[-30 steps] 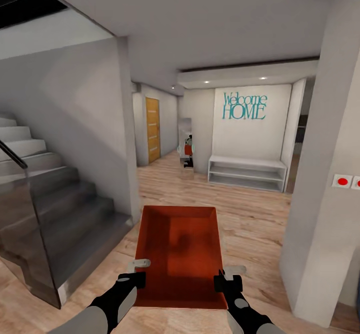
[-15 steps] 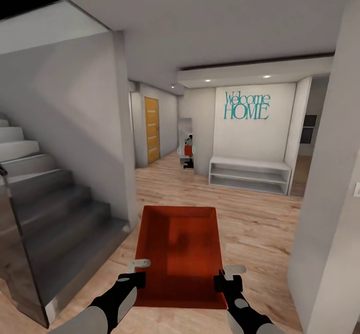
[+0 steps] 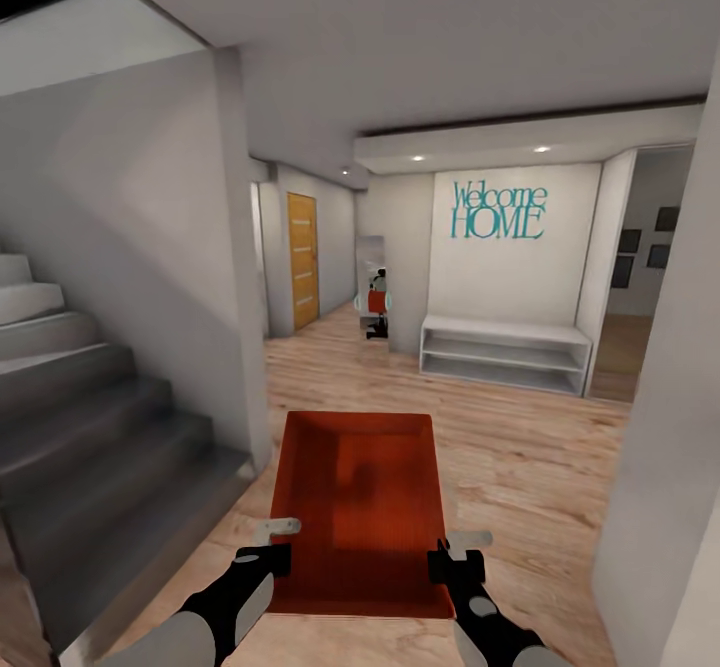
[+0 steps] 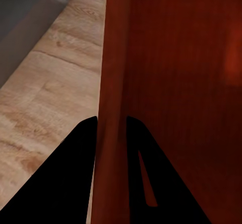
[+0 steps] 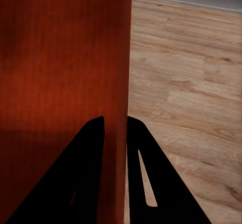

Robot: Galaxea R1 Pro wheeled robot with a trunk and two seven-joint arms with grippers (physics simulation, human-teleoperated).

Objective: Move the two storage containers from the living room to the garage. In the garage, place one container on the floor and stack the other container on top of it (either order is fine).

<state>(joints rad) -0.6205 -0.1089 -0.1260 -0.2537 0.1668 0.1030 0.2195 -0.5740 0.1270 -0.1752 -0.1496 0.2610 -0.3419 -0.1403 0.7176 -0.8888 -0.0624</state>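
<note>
Grey stairs (image 3: 90,417), white bench (image 3: 503,352), teal lettering (image 3: 498,210)

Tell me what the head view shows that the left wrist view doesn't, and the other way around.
Head view alone: the Welcome HOME sign, the white shelf, the orange door and the right gripper. Left wrist view alone: a close look at the left gripper with one finger each side of the container wall. Both: the storage container, the staircase and the wood floor.
</note>
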